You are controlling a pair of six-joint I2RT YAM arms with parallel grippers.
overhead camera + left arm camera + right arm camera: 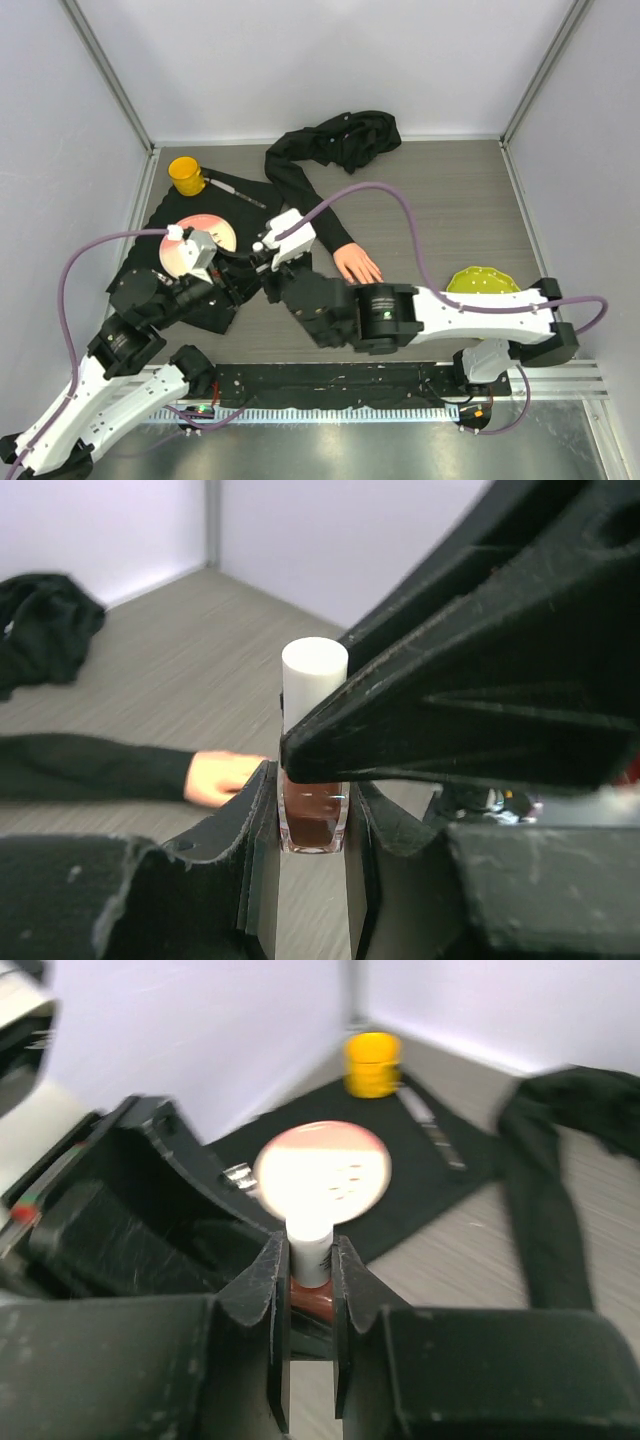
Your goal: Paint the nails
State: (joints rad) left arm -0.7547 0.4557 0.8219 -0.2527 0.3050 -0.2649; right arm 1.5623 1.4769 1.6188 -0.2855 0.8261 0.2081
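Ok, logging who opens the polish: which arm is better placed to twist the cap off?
Probably right. The right gripper pinches the white cap, while the left gripper clamps the polish bottle by its glass body, suited to steadying it.

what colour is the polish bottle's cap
White; the cap shows best in the left wrist view.

White-capped dark red polish bottle (pixel 313 685), yellow cup (pixel 186 173), black sleeve (pixel 289 178).

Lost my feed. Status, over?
Left fingers shut on polish bottle. Right fingers shut on white cap. Mannequin hand untouched, nothing on it.
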